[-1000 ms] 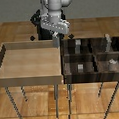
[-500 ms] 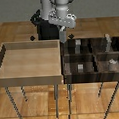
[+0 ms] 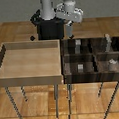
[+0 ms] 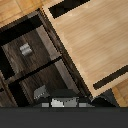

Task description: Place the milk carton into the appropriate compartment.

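Observation:
My gripper hangs above the back edge of the dark wood divided bin, near its corner next to the light wood tray. In the wrist view a small grey-white box, the milk carton, sits between the fingers of my gripper, which looks shut on it. In the exterior view the carton is too small and dark to make out under the hand. Below it the wrist view shows the dark compartments and the tray floor.
Small grey objects lie in several compartments of the bin, and two show in the wrist view. The robot's black base stands behind the tray. Both containers rest on thin metal legs.
The arm has swung toward the exterior view's right, from above the tray's back edge to above the dark bin's back edge.

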